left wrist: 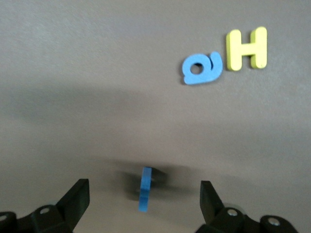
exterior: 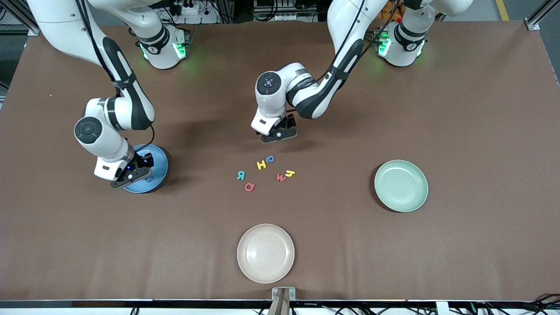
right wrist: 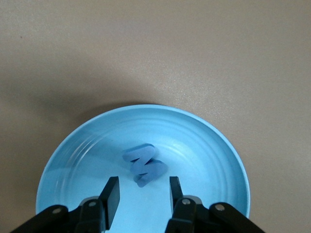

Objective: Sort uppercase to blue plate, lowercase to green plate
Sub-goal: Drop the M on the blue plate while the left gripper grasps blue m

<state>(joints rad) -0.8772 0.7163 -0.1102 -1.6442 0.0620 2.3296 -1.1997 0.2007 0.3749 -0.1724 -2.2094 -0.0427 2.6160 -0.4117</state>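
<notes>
My right gripper (exterior: 131,175) (right wrist: 142,187) hangs low over the blue plate (exterior: 160,162) (right wrist: 204,141), fingers apart. A blue W (right wrist: 145,165) lies loose in that plate just past the fingertips. My left gripper (exterior: 279,134) (left wrist: 145,189) is open just above the table, farther from the front camera than the letter cluster. A small blue i-like piece (left wrist: 145,191) stands on edge between its fingers, touching neither. On the table lie a yellow H (exterior: 261,164) (left wrist: 248,48), a blue rounded letter (exterior: 270,159) (left wrist: 201,69), a teal R (exterior: 240,175), a red Q (exterior: 249,187), a red m (exterior: 281,177) and a yellow h (exterior: 289,173). The green plate (exterior: 401,185) has nothing in it.
A beige plate (exterior: 265,253) sits near the table's front edge, nearer the front camera than the letters. The letters lie close together, the H beside the blue rounded letter, the m beside the h.
</notes>
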